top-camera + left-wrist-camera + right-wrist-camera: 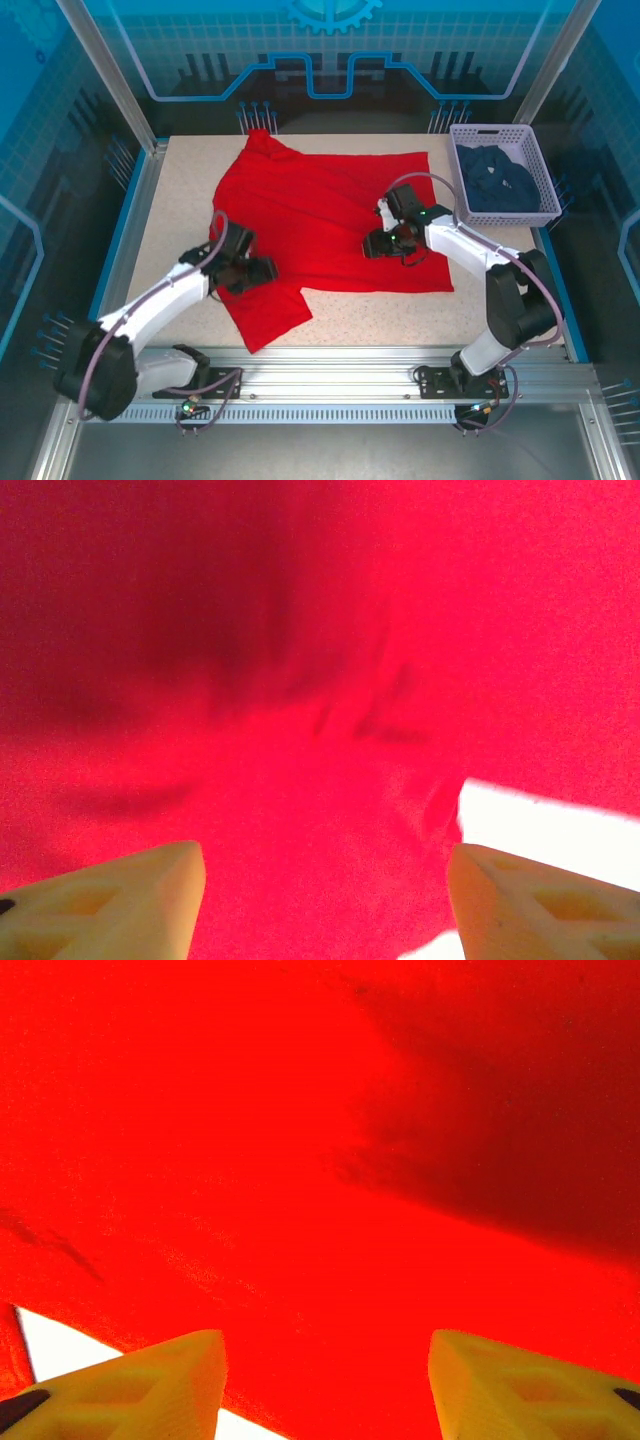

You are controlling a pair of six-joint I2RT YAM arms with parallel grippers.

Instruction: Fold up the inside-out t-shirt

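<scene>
Table (180,200) w/ red t-shirt (320,220) laid flat; L hand (325,865), R hand (327,1350) both released.

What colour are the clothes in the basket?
Dark navy blue. The garment in the white basket shows best in the top external view.

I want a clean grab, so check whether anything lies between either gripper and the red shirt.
Nothing visible does. The left gripper and right gripper both sit right over the shirt, jaws apart, bare red cloth beneath them. The basket stands apart at the far right.
</scene>
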